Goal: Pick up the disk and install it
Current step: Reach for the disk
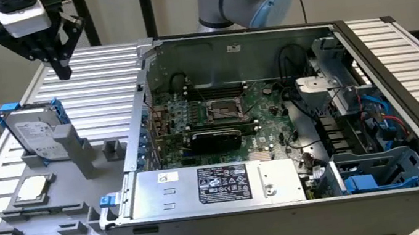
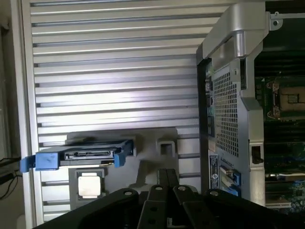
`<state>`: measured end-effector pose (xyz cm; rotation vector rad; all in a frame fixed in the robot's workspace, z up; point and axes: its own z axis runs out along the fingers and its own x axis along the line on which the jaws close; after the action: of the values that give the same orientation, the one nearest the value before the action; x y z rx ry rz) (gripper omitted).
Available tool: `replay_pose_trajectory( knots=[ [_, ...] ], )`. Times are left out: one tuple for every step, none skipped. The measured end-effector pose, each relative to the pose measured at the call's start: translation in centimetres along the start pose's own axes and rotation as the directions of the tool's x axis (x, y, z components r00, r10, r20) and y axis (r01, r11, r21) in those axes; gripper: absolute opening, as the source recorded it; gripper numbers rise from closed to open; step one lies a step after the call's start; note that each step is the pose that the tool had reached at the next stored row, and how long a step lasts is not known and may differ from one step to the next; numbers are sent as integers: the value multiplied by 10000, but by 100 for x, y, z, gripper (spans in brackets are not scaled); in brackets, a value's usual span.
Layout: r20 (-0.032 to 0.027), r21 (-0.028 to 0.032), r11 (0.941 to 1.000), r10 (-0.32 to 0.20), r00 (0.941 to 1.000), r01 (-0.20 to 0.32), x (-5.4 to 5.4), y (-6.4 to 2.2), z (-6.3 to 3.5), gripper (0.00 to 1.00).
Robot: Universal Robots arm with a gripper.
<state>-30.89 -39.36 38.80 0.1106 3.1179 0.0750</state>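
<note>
One tool (image 1: 63, 69), fingers together, empty, apart from disk (image 1: 33, 134)

Blue-framed disk (image 1: 36, 136) upright in grey holder (image 1: 76, 175).

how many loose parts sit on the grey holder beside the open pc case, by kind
disk: 1
square silver chip: 1
total: 2

I see open room above the disk (image 1: 32, 135), which stands upright in the grey holder (image 1: 80, 196); the computer case wall (image 1: 139, 106) rises near it on the exterior view's right.
</note>
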Motion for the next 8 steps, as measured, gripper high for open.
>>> replay_pose_trajectory(
  knots=[
    [0,0,10000,-1,10000,1,42,-3,3,0],
    [-1,0,10000,-1,10000,1,90,-6,5,0],
    [-1,1,10000,-1,10000,1,135,-10,9,0],
    [0,0,10000,-1,10000,1,179,-13,12,0],
    [0,0,10000,-1,10000,1,226,-17,16,0],
    [-1,1,10000,0,10000,0,271,-20,20,0],
    [-1,0,10000,-1,10000,1,314,-23,24,0],
    [-1,0,10000,-1,10000,1,361,-27,29,0]
  ],
)
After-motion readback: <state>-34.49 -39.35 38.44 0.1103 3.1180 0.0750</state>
